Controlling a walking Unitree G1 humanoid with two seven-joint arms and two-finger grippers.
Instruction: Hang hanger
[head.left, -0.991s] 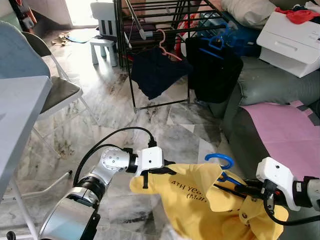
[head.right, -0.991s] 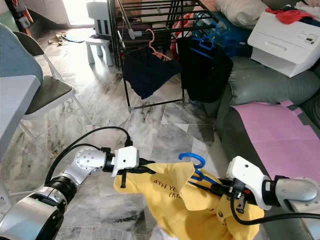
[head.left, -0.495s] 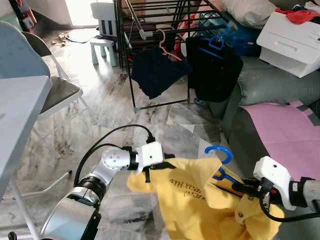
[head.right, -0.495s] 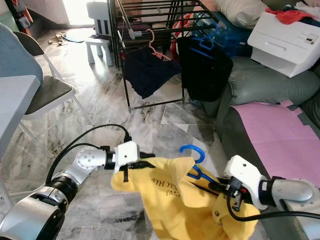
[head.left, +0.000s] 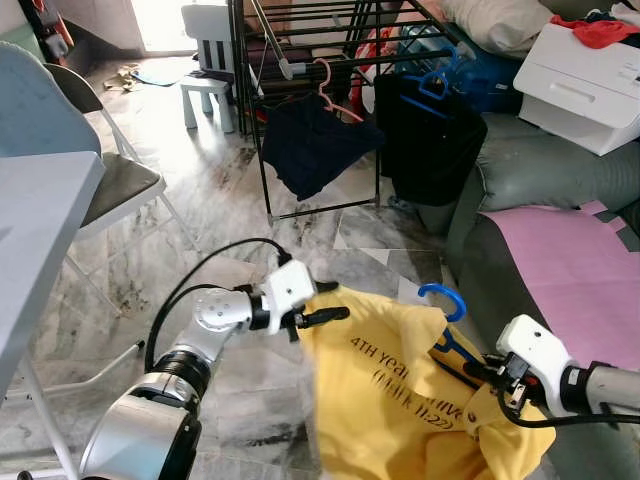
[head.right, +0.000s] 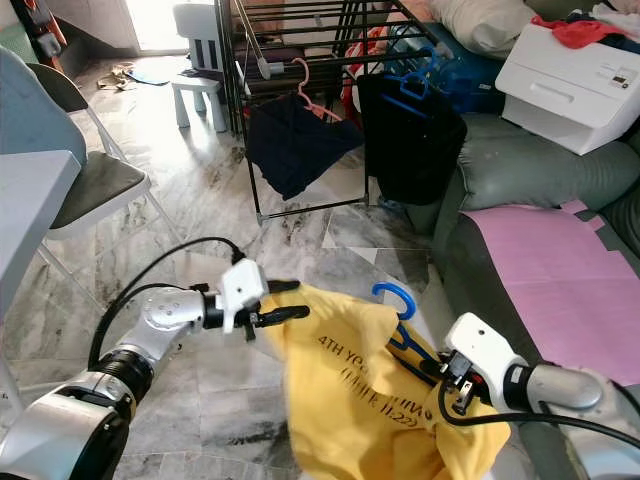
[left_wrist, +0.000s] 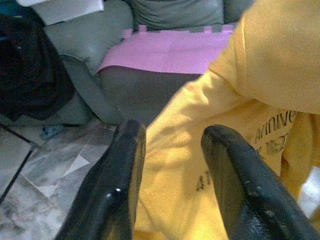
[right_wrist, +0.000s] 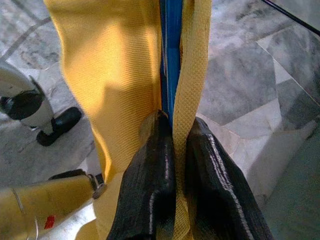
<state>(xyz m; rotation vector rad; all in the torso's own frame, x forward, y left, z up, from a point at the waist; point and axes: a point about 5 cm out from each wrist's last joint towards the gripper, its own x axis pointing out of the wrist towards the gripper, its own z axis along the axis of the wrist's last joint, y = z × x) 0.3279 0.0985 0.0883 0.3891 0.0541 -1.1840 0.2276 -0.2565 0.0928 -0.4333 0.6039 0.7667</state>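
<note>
Over at about 9 o'clock there's a grey folding chair (head.left: 118, 185) next to the edge of a white table (head.left: 40, 230), all on a marble floor (head.left: 210, 215). The left gripper (head.left: 325, 302) sits near the middle of the scene with its two black fingers (left_wrist: 122, 175) spread apart, and the edge of the yellow t-shirt (head.left: 400, 395) lies between them; can't tell for sure whether it's actually pinching the fabric, the jaws look released. The shirt has dark lettering and hangs down toward 6 o'clock. Up at 12 o'clock is a black drying rack (head.left: 300, 60) with a dark garment on a pink hanger (head.left: 330, 90) and a black garment on a blue one. The blue hanger (head.left: 443, 300) we care about pokes its hook out of the shirt collar around 4 o'clock, well short of the rack. The right gripper (right_wrist: 172, 165) is clenched on that hanger's blue bar with yellow fabric caught in alongside it. At 3 o'clock there's a grey sofa (head.left: 530, 170) with a pink cloth (head.left: 570, 260) on it.
</note>
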